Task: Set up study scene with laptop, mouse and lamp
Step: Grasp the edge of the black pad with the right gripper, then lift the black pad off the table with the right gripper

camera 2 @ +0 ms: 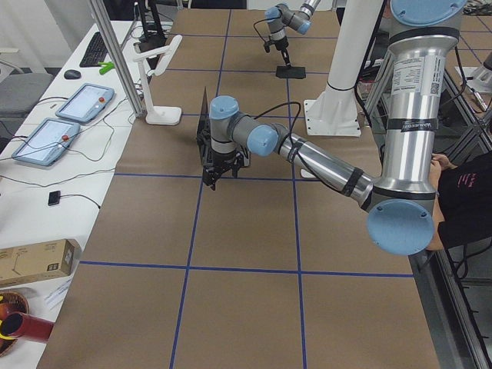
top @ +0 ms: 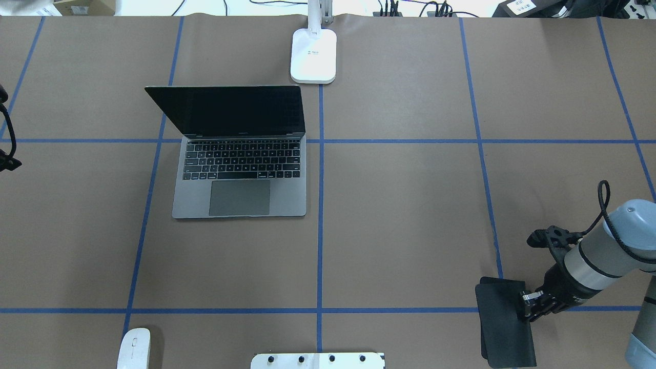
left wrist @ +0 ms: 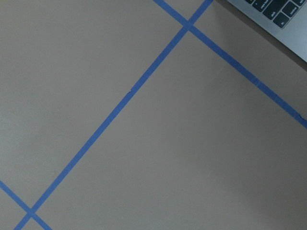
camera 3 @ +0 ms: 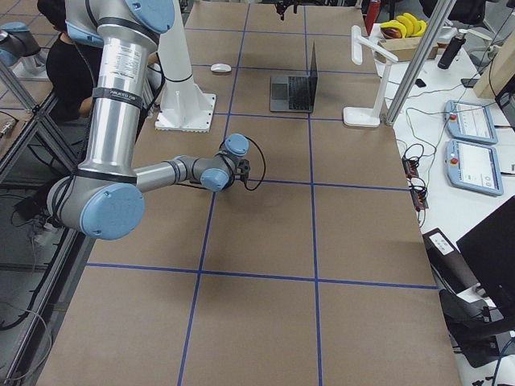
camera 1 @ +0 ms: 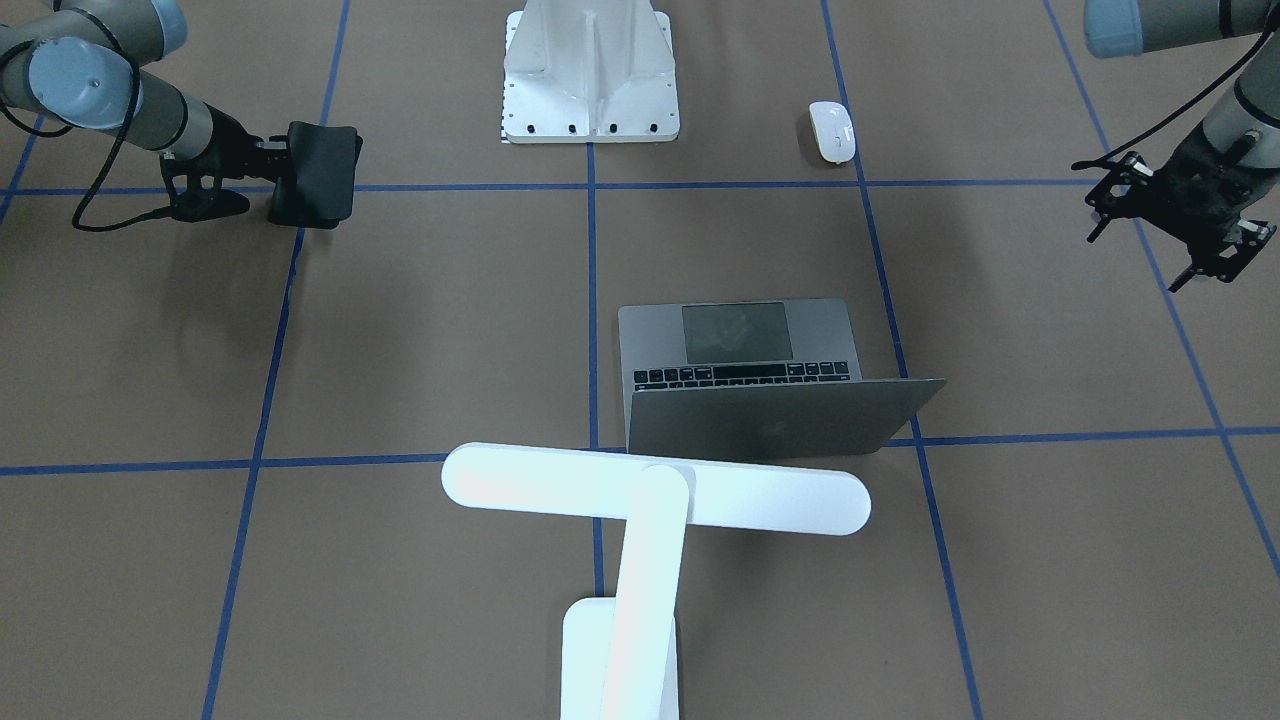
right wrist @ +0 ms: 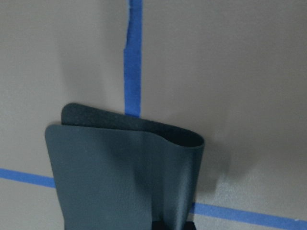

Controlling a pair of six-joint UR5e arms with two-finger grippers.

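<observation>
The slim dark-grey metal laptop (top: 241, 174) stands open on the left half of the brown paper-covered table (top: 410, 205), its dark screen tilted back and its keys turned to the robot. The white desk lamp (top: 313, 56) stands at the far edge in the middle, its rectangular base just beyond the laptop's far right corner and its long bar raised beyond the lid. The small white oval mouse (top: 134, 348) lies at the near left, well apart from the laptop and to the left of the white bolted metal pedestal (top: 318, 360).

The right gripper (top: 533, 302) is low at the near right, its fingers clamped on one edge of a flat black rectangular mat (top: 505, 323). The right wrist view shows the mat is soft: it curls over itself where it is pinched, so it will likely flop and drag unless laid down flat.

The left gripper (camera 1: 1170, 215) hovers at the far left side above bare table. Its fingers are wide apart.

The mouse looks light, smooth and low, so it is apt to slip. The safest hold seems to be across its narrow sides, near the middle. The laptop is stiff and heavier, with a hinged lid best left alone, so a push at the base would suit it. The lamp looks top-heavy.
</observation>
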